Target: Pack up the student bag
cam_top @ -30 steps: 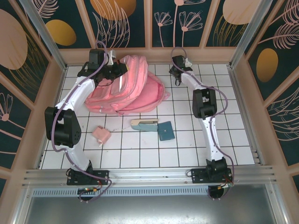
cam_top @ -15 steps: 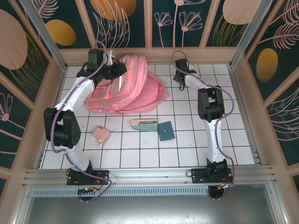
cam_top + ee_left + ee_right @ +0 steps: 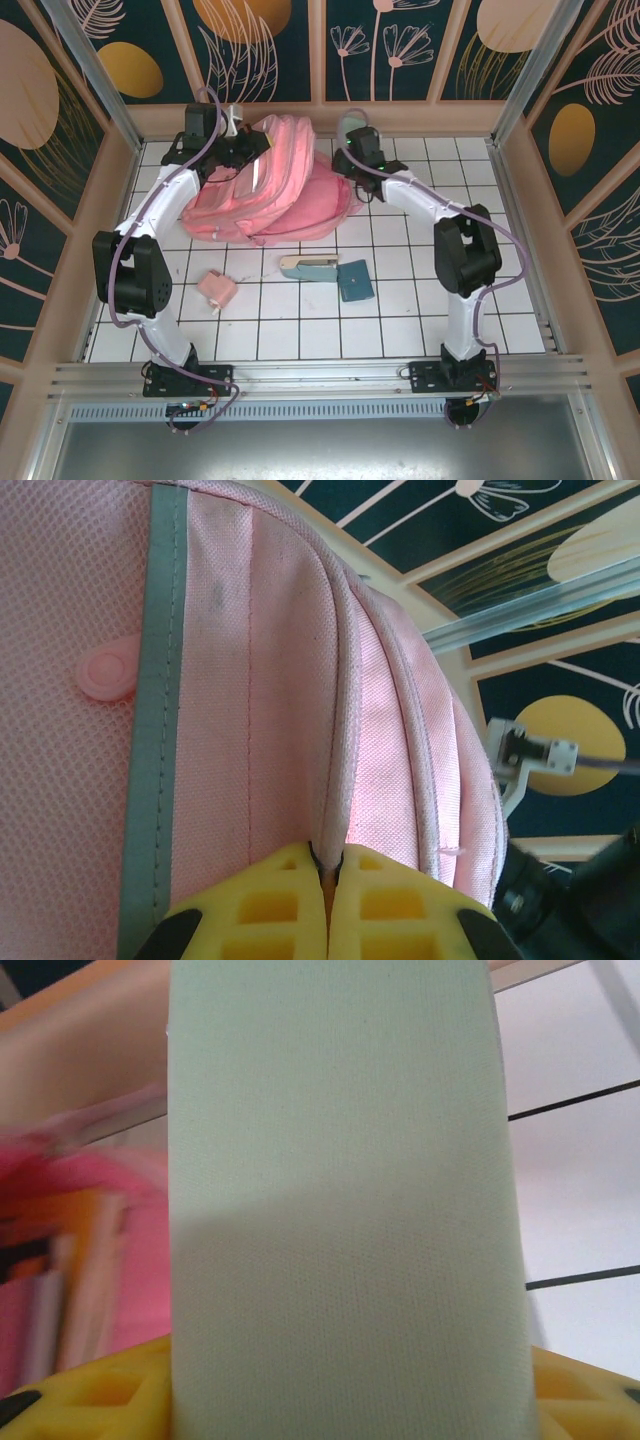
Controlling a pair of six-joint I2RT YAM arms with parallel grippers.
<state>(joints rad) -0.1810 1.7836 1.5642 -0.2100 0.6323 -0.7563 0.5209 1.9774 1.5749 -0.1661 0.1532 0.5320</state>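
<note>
At the far left part of the desk (image 3: 400,310), close to the back wall, the student bag (image 3: 270,195) is lying slumped on its side, and its pink cloth is sagging and folding under its own weight. The left hand (image 3: 327,865) is clenching a raised seam of the bag, with both yellow fingers (image 3: 285,900) pressing together on the thin ridge of fabric, just beside the pale reflective strip (image 3: 160,680). The right hand (image 3: 352,165) is hovering at the right edge of the bag and is grasping a pale green flat thing (image 3: 340,1210), which is standing upright between its fingers.

I am judging that the bag is soft and light when not filled, so it is giving way wherever something is pushing it, and its mouth is probably not staying open by itself. A piped seam or a zip edge is a better place to take hold of than the smooth panel, because the woven cloth is likely slipping from a flat pinch. Pulling too hard is risking that the whole bag slides on the tiles.

Nearer to the arms, a small pink pouch (image 3: 216,289), a cream and teal case (image 3: 308,267) and a teal item (image 3: 354,280) are lying apart from the bag.
</note>
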